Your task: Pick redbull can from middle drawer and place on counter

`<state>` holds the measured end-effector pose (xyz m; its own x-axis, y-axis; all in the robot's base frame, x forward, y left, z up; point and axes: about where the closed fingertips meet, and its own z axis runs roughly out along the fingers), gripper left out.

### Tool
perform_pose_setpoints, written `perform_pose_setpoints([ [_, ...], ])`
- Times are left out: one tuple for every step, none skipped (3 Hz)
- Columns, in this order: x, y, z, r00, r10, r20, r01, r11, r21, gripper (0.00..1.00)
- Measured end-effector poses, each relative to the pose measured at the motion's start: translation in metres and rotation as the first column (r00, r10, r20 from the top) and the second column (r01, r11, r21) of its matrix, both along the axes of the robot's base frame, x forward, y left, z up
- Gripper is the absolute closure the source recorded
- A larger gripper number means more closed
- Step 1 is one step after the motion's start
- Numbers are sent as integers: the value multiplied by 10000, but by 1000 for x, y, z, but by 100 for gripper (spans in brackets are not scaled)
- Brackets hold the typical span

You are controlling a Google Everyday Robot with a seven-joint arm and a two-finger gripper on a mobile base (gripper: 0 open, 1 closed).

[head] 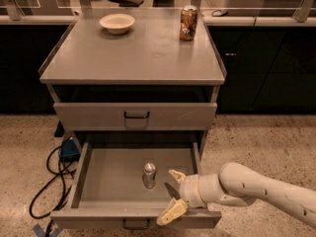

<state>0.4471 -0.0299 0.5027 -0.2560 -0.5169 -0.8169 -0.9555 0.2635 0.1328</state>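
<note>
The arm (266,189) reaches in low from the right. Its gripper (173,195) is over the front right of the open drawer (111,179), fingers spread wide and holding nothing. The slim can (149,175) stands upright just left of them, with bare floor around it. The counter (133,53) carries a bowl (117,22) near its far left corner and a brown can (188,22) near its far right.
</note>
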Motion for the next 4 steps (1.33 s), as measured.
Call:
perform_pose_setpoints([
  [0, 0, 0, 10000, 1, 0, -1, 10000, 0, 0],
  [10, 7, -5, 9976, 371, 582, -393, 9985, 371, 0],
  [29, 24, -8, 9787, -25, 2054, -287, 9884, 1490, 0],
  [28, 43, -1, 9645, 77, 2640, -599, 9799, 1901, 0],
])
